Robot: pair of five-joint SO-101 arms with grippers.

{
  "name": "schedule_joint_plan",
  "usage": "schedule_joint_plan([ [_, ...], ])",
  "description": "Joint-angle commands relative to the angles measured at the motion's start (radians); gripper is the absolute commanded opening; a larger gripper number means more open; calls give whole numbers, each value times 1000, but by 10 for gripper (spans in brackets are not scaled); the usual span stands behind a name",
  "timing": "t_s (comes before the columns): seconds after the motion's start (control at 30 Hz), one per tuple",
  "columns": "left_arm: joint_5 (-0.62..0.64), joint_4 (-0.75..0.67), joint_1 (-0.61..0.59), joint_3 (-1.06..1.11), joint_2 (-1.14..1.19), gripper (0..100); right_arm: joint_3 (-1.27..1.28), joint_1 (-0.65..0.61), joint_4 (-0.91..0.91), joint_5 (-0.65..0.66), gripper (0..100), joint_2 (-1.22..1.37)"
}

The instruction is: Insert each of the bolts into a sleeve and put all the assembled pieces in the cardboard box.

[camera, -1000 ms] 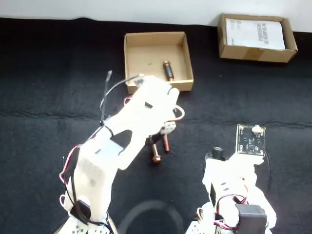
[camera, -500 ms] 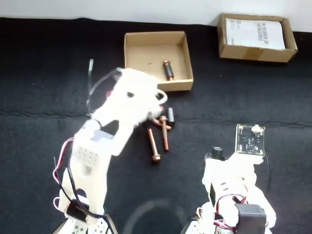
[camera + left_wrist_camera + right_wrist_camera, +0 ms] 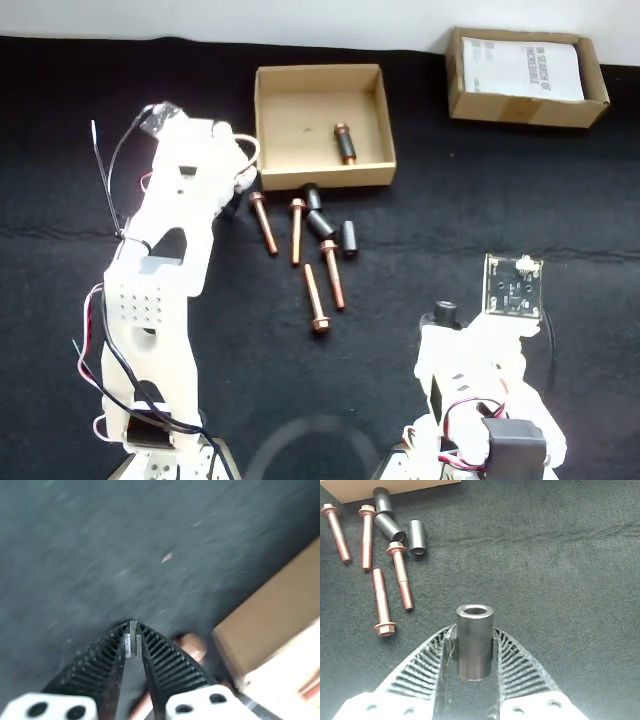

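Progress is slight: one assembled piece (image 3: 345, 144) in the cardboard box (image 3: 270, 110), four bolts (image 3: 401, 575) and three sleeves (image 3: 417, 536) loose beyond the right end effector (image 3: 474, 632) gripping a fourth sleeve (image 3: 475, 652), left end effector (image 3: 131, 630) clenched empty.

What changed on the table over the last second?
The left arm swung left off the loose bolts and sleeves, ending by the near left corner of the box. The left gripper is shut, with nothing visibly picked up. Unchanged: the right gripper holding its sleeve, the loose parts, and the assembled piece in the box.
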Motion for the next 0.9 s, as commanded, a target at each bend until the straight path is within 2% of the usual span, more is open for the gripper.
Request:
schedule_joint_plan([
  [0.0, -40, 183, 56, -76, -88, 13, -4, 5, -24, 0, 6, -8],
  [0.17, -52, 413, 113, -139, -165, 13, -4, 5, -31, 0, 6, -8],
  [0.4, -58, 420, 96, -124, -325, 16, -4, 8, -31, 0, 6, -10],
  [0.47, -72, 420, 97, -122, -360, 50, -4, 8, -31, 0, 6, -10],
  [0.57, -195, 422, 102, -91, -417, 146, -4, 8, -31, 0, 6, -10],
  [0.7, -270, 420, 97, 50, -544, 221, -5, 8, -31, 0, 6, -10],
  [0.87, -292, 420, 99, 252, -674, 197, -5, 8, -31, 0, 6, -10],
])
